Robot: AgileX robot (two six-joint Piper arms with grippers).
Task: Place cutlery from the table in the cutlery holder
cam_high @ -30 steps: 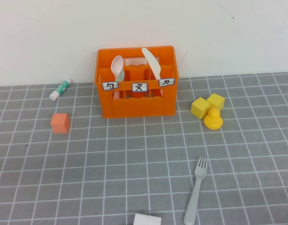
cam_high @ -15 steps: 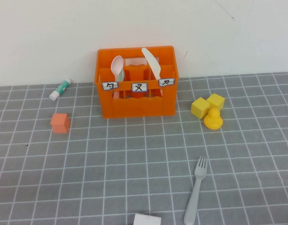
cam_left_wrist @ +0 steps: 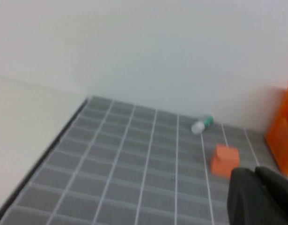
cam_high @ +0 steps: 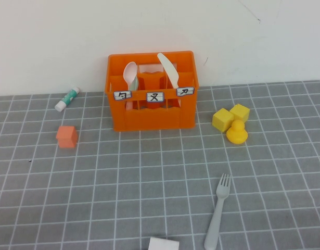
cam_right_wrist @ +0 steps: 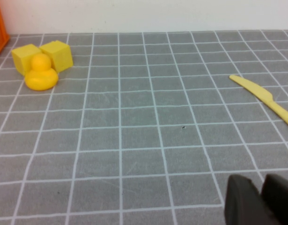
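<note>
Table [cam_high: 149, 172]: flat grey surface gridded with thin white lines, backed by a plain white wall.

Cutlery holder [cam_high: 152, 112]: bright orange crate, upright at the far middle of the table, three white labels across the front. Pale spoon [cam_high: 130, 74] standing bowl up in the left compartment; cream-white knife [cam_high: 168, 70] leaning in the right compartment, blade up. Middle compartment: contents not discernible.

Grey fork [cam_high: 218, 212]: flat on the table, near edge, right of centre, tines pointing toward the far side. Well apart from the holder.

Yellow knife [cam_right_wrist: 265, 98]: seen in the right wrist view only, flat on the grid, beyond the gripper and apart from it.

Two yellow cubes [cam_high: 230, 116] with a yellow duck [cam_high: 236, 132] touching them, right of the holder. Small orange cube [cam_high: 67, 136] left of the holder. White-and-green glue stick [cam_high: 66, 99] near the wall, far left. White object [cam_high: 163, 244] at the near edge, cut off, unidentified.

Left gripper [cam_left_wrist: 261, 194]: well above the left side of the table, dark fingers pressed together, empty; orange cube just ahead, holder's edge alongside.

Right gripper [cam_right_wrist: 261, 199]: well above the right side of the table, fingers slightly parted, pinching nothing. Fork not visible from this wrist.
</note>
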